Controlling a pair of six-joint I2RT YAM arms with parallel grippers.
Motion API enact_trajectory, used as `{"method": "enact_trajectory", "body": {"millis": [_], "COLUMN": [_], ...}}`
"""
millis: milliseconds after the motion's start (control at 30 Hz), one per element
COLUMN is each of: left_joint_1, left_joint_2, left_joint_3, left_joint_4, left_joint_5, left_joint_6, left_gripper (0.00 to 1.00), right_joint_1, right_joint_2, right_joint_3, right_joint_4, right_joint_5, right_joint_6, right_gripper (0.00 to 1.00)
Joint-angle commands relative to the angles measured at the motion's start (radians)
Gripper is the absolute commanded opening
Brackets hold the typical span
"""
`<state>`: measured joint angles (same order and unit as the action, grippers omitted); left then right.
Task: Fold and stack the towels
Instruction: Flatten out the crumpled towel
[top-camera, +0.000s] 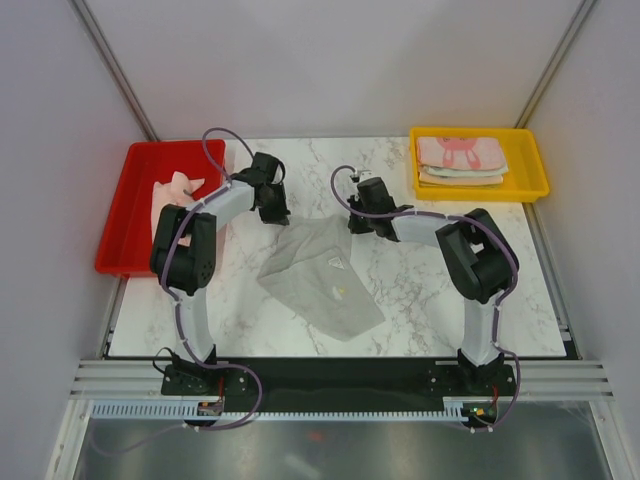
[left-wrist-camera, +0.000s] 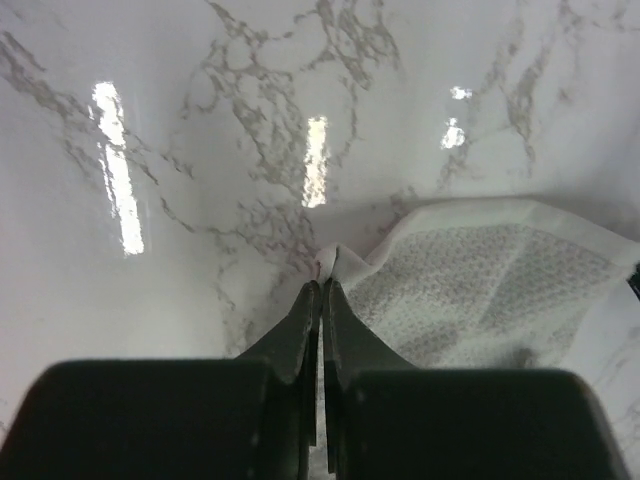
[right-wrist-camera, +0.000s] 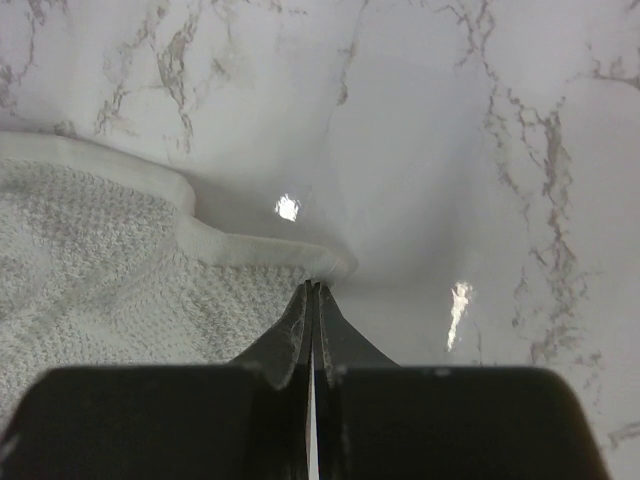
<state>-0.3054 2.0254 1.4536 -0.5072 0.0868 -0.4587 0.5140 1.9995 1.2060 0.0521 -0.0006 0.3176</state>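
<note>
A pale grey towel (top-camera: 320, 275) lies spread on the marble table, its two far corners lifted slightly. My left gripper (top-camera: 275, 215) is shut on the far left corner; in the left wrist view the cloth (left-wrist-camera: 480, 290) puckers right at the closed tips of that gripper (left-wrist-camera: 322, 282). My right gripper (top-camera: 355, 222) is shut on the far right corner, and in the right wrist view this gripper (right-wrist-camera: 313, 285) pinches the towel's (right-wrist-camera: 90, 260) white hem. A crumpled pink towel (top-camera: 175, 190) sits in the red tray. Folded towels (top-camera: 460, 160) are stacked in the yellow tray.
The red tray (top-camera: 120, 230) stands at the table's left edge and the yellow tray (top-camera: 535, 170) at the back right. Bare marble (top-camera: 450, 310) surrounds the grey towel. Grey walls close in the back and sides.
</note>
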Motion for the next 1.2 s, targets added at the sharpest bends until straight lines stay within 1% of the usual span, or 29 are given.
{"method": "enact_trajectory", "body": {"millis": [0, 100, 133, 167, 200, 267, 300, 367, 467, 733, 867, 933, 1000, 1033, 1067, 1133, 1167], "left_joint_1": [-0.008, -0.008, -0.008, -0.008, -0.008, -0.008, -0.008, -0.006, -0.008, -0.008, -0.008, -0.008, -0.008, -0.008, -0.008, -0.009, -0.009], "left_joint_2": [-0.111, -0.111, -0.111, -0.110, -0.108, -0.099, -0.096, -0.091, -0.076, -0.063, -0.073, -0.073, -0.074, -0.077, -0.077, -0.080, -0.083], "left_joint_3": [-0.018, -0.038, -0.042, -0.051, -0.055, -0.058, -0.058, -0.056, -0.047, -0.047, -0.047, -0.047, -0.050, -0.055, -0.059, -0.062, -0.065], "left_joint_4": [0.002, -0.001, -0.001, 0.001, 0.001, -0.001, -0.001, 0.001, 0.001, -0.001, -0.001, -0.001, 0.001, 0.002, 0.002, 0.002, 0.002], "left_joint_5": [0.068, 0.048, 0.047, 0.042, 0.038, 0.019, 0.011, -0.010, -0.021, -0.019, -0.019, -0.018, -0.012, -0.012, -0.012, -0.006, -0.002], "left_joint_6": [-0.011, -0.011, -0.011, -0.014, -0.015, -0.014, -0.009, -0.006, -0.001, -0.001, 0.000, -0.003, -0.006, -0.008, -0.012, -0.017, -0.018], "left_gripper": [0.02, 0.02, 0.02, 0.02, 0.02, 0.02, 0.02, 0.02, 0.02, 0.02, 0.02, 0.02, 0.02, 0.02, 0.02, 0.02, 0.02], "right_joint_1": [0.000, 0.000, 0.000, 0.000, -0.002, -0.008, -0.011, -0.020, -0.023, -0.025, -0.022, -0.019, -0.015, -0.015, -0.012, -0.014, -0.014], "right_joint_2": [-0.102, -0.146, -0.157, -0.160, -0.162, -0.159, -0.154, -0.136, -0.105, 0.004, 0.010, -0.002, -0.018, -0.037, -0.045, -0.056, -0.057], "right_joint_3": [-0.040, -0.065, -0.065, -0.063, -0.062, -0.048, -0.040, -0.017, 0.012, 0.079, 0.052, 0.023, -0.021, -0.040, -0.057, -0.078, -0.082], "right_joint_4": [-0.017, -0.021, -0.026, -0.034, -0.040, -0.050, -0.051, -0.086, -0.100, -0.097, -0.081, -0.075, -0.066, -0.029, -0.017, -0.003, 0.002], "right_joint_5": [0.039, 0.036, 0.030, 0.010, 0.002, 0.004, -0.033, -0.044, -0.053, -0.076, -0.084, -0.088, -0.094, -0.102, -0.110, -0.124, -0.125], "right_joint_6": [-0.025, -0.028, -0.032, -0.049, -0.055, -0.074, -0.078, -0.086, -0.103, -0.166, -0.155, -0.155, -0.141, -0.135, -0.124, -0.114, -0.109], "right_gripper": [0.00, 0.00, 0.06, 0.22, 0.31, 0.44, 0.51, 0.57, 0.61, 0.65, 0.64, 0.62, 0.57, 0.54, 0.45, 0.36, 0.28]}}
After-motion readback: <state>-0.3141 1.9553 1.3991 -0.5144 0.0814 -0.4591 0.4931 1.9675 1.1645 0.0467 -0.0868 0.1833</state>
